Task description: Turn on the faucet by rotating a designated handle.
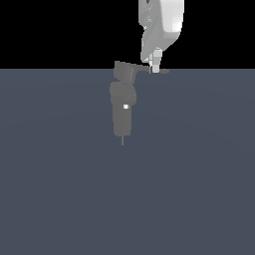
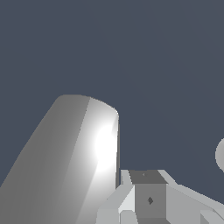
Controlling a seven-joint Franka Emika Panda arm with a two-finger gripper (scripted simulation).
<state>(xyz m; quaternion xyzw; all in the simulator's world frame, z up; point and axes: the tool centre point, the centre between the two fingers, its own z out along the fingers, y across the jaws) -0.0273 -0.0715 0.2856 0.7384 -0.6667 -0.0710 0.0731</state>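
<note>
While the white gripper (image 1: pixel 156 68) hangs down over its tip — whether the jaws are spread or pinched I cannot tell — the handle (image 1: pixel 144 67) runs level toward the exterior view's right, thin, flat and grey. It juts from the top of the faucet (image 1: pixel 122 102), a matte grey upright block with a white dot, standing on the slate floor (image 1: pixel 199 174).
</note>
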